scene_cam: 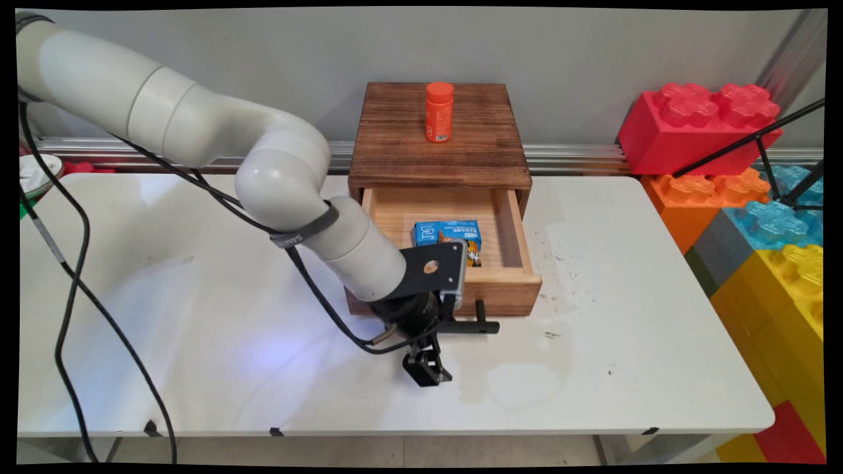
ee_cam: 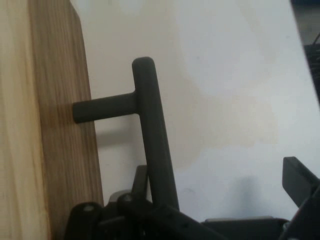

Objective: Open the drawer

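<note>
Black end effector (scene_cam: 428,368) near drawer handle (ee_cam: 150,130)

Drawer (scene_cam: 504,289) pale bare wood; handle (ee_cam: 150,135) matt blk; bottle (scene_cam: 438,112) glossy plastic.

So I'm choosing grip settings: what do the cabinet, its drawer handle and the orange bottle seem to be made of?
The cabinet looks like dark-stained wood, with grain lines across its top. Its open drawer is paler, unstained-looking wood. The handle looks matte black, metal or plastic; the look leaves that open. The orange bottle appears to be smooth, glossy plastic with a printed label.
</note>
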`<act>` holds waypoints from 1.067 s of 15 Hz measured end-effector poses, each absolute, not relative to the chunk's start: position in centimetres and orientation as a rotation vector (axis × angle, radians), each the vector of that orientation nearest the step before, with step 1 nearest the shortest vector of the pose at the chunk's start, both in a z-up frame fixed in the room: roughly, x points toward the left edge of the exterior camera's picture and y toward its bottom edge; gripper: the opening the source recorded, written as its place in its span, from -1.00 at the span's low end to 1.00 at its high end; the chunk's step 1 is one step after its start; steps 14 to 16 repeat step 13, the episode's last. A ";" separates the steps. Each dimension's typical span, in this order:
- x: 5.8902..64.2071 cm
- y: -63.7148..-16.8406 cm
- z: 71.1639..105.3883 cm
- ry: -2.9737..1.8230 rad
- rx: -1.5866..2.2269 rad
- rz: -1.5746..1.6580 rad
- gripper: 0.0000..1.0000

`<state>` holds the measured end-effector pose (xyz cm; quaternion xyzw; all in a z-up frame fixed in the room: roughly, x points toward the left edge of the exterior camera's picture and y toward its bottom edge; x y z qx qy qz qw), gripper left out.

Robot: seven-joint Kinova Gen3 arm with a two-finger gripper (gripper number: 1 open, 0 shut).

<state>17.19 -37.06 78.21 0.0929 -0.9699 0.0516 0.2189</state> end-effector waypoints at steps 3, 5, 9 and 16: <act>16.7 -36.0 78.4 -2.682 0.249 0.129 1.00; 16.4 -35.2 78.6 -2.680 0.241 0.118 1.00; 16.0 -34.1 78.8 -2.678 0.227 0.104 1.00; 15.7 -33.3 78.9 -2.672 0.217 0.104 1.00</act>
